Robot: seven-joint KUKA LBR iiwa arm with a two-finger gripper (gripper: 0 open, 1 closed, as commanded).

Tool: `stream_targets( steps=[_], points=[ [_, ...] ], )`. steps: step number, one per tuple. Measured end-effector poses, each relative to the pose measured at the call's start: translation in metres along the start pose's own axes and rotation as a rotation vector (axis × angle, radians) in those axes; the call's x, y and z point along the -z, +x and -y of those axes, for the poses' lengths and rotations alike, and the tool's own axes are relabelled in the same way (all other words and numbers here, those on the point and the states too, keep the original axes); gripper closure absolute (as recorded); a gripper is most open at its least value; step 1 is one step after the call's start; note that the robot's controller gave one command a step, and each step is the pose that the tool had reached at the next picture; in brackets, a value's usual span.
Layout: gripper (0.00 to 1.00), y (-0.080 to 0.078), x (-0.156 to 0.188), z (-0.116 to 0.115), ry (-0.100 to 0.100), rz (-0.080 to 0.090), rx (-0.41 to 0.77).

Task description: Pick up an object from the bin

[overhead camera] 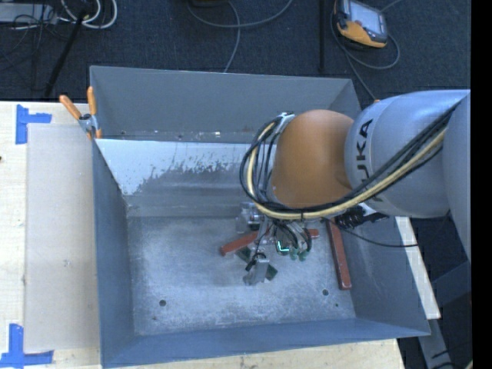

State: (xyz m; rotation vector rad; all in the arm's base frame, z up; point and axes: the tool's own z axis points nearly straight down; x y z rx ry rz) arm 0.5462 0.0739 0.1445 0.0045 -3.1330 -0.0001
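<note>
A short reddish-brown stick [237,245] lay on the bin floor near the middle, its right end tucked under the gripper [261,264]. The gripper was down low, right on top of that end; contact could not be told. Open or closed? That could not be told either, with the orange wrist cover [311,156] and looping cables [254,171] hanging above it. A small green part of the gripper sat just to the right. Further right lay a long brown strip [340,256], near the wall of the grey bin [111,229].
</note>
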Motion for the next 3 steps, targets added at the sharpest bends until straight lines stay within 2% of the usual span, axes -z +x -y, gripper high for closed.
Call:
stream_targets(
  steps=[1,2,3],
  points=[
    [0.0,-0.035,-0.079,0.038,0.002,0.003,-0.006],
    [1.0,-0.036,-0.074,0.036,-0.001,0.009,-0.006],
    [1.0,-0.031,0.068,0.043,-0.001,0.017,-0.069]
  ],
)
